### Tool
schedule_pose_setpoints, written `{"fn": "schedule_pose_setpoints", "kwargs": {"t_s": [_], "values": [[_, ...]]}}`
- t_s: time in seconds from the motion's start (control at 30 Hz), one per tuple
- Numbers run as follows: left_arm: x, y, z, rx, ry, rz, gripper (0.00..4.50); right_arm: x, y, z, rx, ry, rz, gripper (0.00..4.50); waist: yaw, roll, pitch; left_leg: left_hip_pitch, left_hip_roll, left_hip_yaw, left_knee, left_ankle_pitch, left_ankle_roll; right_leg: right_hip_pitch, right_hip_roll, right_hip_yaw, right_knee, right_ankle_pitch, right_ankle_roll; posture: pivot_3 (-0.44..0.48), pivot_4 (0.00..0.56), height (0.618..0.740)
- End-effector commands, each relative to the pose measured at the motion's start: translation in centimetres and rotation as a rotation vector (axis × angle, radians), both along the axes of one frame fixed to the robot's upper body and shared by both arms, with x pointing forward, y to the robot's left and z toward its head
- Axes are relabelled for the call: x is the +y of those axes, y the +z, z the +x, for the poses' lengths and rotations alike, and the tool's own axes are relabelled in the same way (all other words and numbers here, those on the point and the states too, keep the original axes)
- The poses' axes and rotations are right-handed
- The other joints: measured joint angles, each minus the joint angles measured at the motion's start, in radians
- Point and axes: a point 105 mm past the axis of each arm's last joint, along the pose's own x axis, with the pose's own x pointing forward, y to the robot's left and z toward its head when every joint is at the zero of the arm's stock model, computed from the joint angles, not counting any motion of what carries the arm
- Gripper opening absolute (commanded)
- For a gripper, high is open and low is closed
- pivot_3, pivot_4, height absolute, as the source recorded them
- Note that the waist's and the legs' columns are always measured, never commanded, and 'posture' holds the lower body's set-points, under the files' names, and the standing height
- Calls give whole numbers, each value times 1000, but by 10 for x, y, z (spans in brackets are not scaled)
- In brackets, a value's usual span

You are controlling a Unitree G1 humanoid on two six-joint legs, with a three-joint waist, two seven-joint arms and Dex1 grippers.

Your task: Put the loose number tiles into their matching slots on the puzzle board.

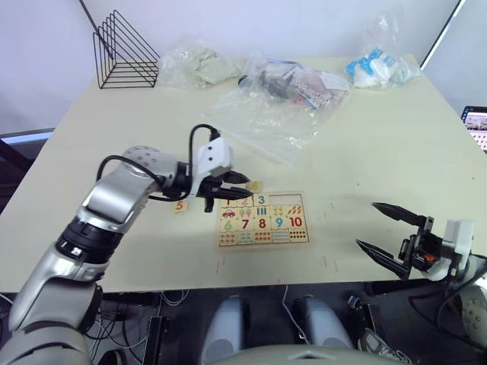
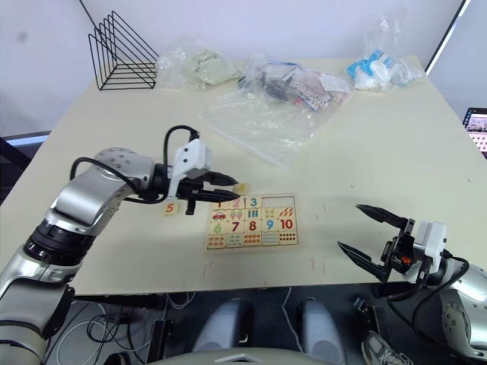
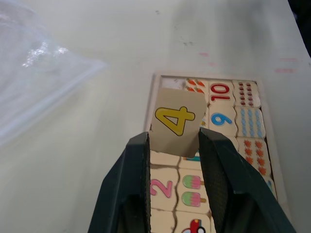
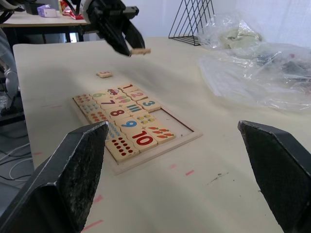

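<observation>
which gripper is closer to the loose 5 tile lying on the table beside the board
Left. The left gripper hovers just beside the small wooden 5 tile, holding the 4 tile; the right gripper sits far across the wooden puzzle board.

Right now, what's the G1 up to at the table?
It's doing a number puzzle. The left pincer holds the 4 tile above the puzzle board, near the open slot in the top row. A loose 5 tile lies on the table left of the board. The right pincer is open, idle off to the right.
</observation>
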Motion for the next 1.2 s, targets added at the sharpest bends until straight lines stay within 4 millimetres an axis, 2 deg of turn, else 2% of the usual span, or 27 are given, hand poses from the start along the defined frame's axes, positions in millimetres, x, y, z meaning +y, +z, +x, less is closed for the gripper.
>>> {"fn": "schedule_pose_setpoints", "kwargs": {"t_s": [0.03, 0.27, 0.57, 0.8, 1.2], "values": [[-9, 9, 5, -54, -6, 47, 918, 4, 10, -2, -56, 5, 1, 4500, 1, 0, 0, 0, 0, 0, 0, 0, 0, 0, 0, 0, 0, 0, 0, 0, 150, 740], [-21, 2, 12, -143, 3, 161, 918, 10, 10, 1, -65, -10, 12, 4500, -1, 0, 0, 0, 0, 0, 0, 0, 0, 0, 0, 0, 0, 0, 0, 0, 150, 740], [-49, -4, 14, -99, 17, 268, 918, 15, 8, 7, -74, -13, 22, 4500, 1, 0, 0, 0, 0, 0, 1, 0, 0, 0, 0, 0, 0, 0, 0, 0, 150, 740], [-62, -8, 15, -97, 18, 316, 918, 14, 6, 9, -66, -14, 21, 4500, -1, 0, 0, 0, 0, -1, 0, 0, 0, 0, 0, 0, 0, 0, 0, 0, 150, 740], [-60, -13, 22, -84, 73, 370, 918, 10, -3, 7, -43, -31, -4, 4500, -1, 0, 0, 0, 0, -1, 1, 0, 0, 0, 0, 1, 0, 0, 0, 0, 150, 740]]}}
